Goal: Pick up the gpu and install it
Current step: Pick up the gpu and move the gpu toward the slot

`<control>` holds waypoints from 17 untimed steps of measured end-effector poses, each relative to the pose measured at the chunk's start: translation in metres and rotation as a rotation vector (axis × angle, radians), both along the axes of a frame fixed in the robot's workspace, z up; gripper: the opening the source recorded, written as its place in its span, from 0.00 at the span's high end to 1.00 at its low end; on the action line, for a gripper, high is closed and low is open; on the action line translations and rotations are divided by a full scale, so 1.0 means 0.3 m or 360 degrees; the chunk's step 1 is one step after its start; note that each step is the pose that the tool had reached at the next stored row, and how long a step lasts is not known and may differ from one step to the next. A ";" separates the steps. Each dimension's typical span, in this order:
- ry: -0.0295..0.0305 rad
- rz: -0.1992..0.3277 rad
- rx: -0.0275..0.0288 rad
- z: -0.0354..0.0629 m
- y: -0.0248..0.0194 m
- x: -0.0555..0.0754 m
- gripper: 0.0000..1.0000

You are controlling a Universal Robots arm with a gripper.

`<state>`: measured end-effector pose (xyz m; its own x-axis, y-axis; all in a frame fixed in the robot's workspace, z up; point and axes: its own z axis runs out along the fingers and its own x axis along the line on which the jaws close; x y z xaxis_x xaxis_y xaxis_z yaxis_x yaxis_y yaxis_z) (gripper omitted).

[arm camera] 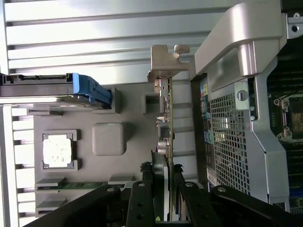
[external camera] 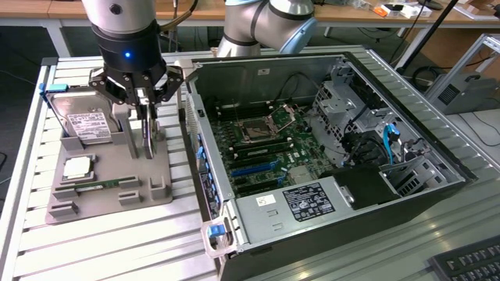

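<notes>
Gripper status: I read the fingers as part closed, clamped on either face of the gpu. The card hangs on edge below them, its long side level, over the grey parts tray.

Directions below are clock positions in the exterior view, taken from the card.

Edges and clearance:
- At three o'clock, the computer case stands just beside the card. The wrist view shows a narrow gap between the card's edge and the perforated rear wall.
- The silver end bracket lies near the case's grey corner piece but apart from it.
- The case is open on its upper side. The motherboard is exposed, with free room above it.
- At ten o'clock, the hard drive stands tilted in its tray slot, apart from the card.
- At eight o'clock lie the processor chip and the RAM stick, each in its own recess.
- The card's lower edge is close over the tray. I cannot tell whether it touches.

Labels and writing:
- The hard drive has a white label, print not legible.
- The power supply has a black label, text not legible.
- A small white sticker sits beside that label, marking unclear.
</notes>
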<state>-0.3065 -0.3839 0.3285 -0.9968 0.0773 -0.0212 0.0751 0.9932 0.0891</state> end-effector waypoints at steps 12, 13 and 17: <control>0.00002 0.0000 0.00102 0.013 -0.001 0.000 0.73; 0.00001 0.0000 0.00111 0.014 -0.001 0.000 0.73; 0.00003 0.0000 0.00135 0.019 -0.001 0.000 0.73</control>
